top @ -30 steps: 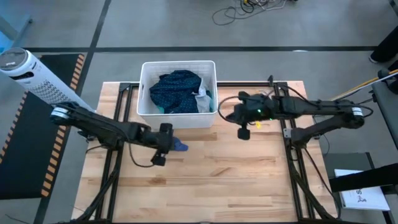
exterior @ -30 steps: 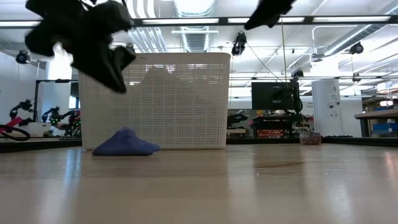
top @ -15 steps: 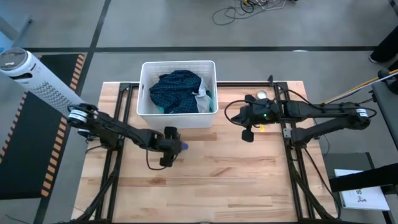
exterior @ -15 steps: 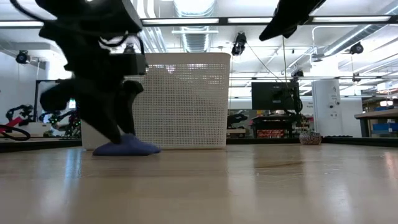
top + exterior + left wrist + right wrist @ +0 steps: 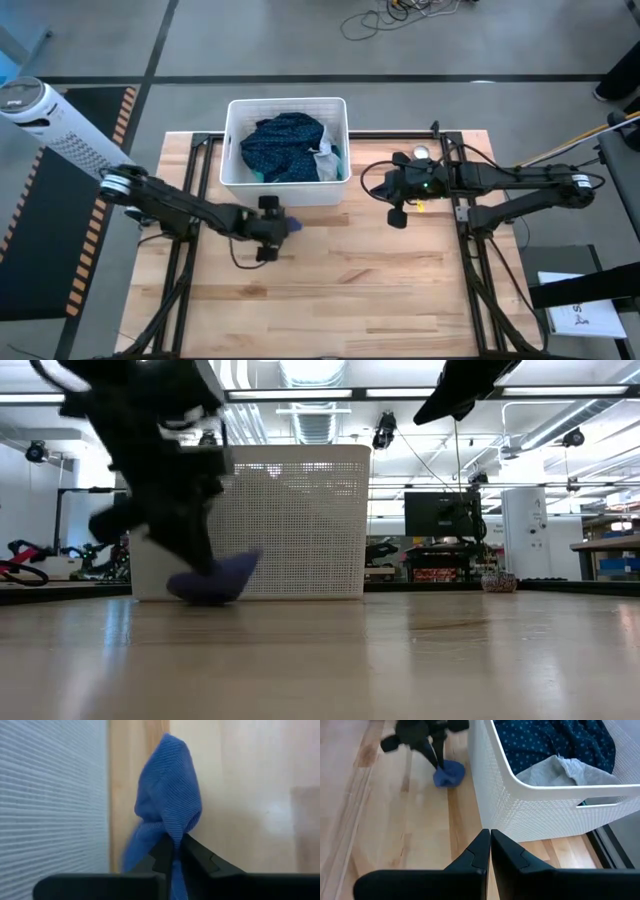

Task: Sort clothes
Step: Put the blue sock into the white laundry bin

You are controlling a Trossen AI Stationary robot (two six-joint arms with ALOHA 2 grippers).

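Note:
A small blue-purple piece is just in front of the white basket's near wall, on the left half of the table; it also shows in the high view and the right wrist view. My left gripper is shut on it. The basket holds a dark navy patterned garment, a grey one and a bit of teal. My right gripper is shut and empty, held high above the table to the right of the basket. My left gripper pinches a bunched fold of the blue-purple piece between its two fingers. The fingers slant down from the table's left. The piece bulges past the fingertips, one end raised, its underside low at the table; I cannot tell whether it is clear.
The white perforated basket stands at the table's far middle, right behind the piece. Bare wooden tabletop lies near and to the right. A white cylinder stands off the table's far left corner.
My left gripper has come down and toward the table's right onto the blue-purple piece and taken hold of it. The piece, which lay flat on the table, is now bunched, with its right end tipped up. My right gripper has shifted a little toward the table's right.

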